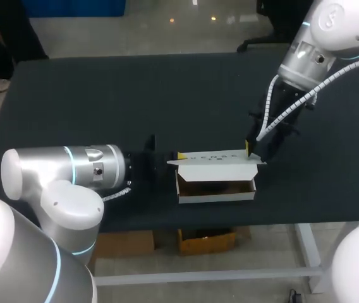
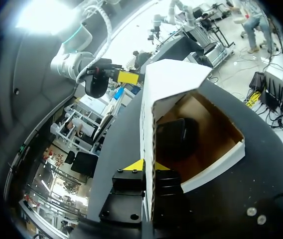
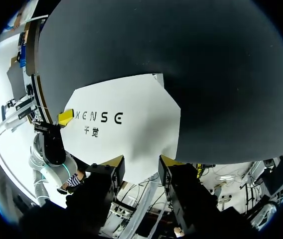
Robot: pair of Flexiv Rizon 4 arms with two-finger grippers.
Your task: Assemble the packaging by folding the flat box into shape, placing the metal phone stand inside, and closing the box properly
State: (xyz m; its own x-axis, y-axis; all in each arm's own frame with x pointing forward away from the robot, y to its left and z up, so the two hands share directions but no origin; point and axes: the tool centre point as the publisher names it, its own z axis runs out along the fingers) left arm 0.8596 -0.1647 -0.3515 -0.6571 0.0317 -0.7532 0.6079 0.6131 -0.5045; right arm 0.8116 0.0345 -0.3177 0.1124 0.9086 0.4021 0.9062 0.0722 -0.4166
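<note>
box [image 1: 216, 189]: open, long axis left-right, between both grippers
lid [image 1: 216, 156]: raised off box's back edge
phone stand [image 2: 174, 137]: inside box
left gripper [image 2: 147, 167]: box's left end, pinching lid's left edge
right gripper [image 3: 141, 162]: box's right rear corner, fingers spread astride lid edge
next: likely lid folds forward over box; right arm nearer

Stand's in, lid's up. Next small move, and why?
Probably swing the lid down over the box: the stand already lies inside, the lid stands open, and the left gripper pinches one end with the right gripper at the other.
</note>
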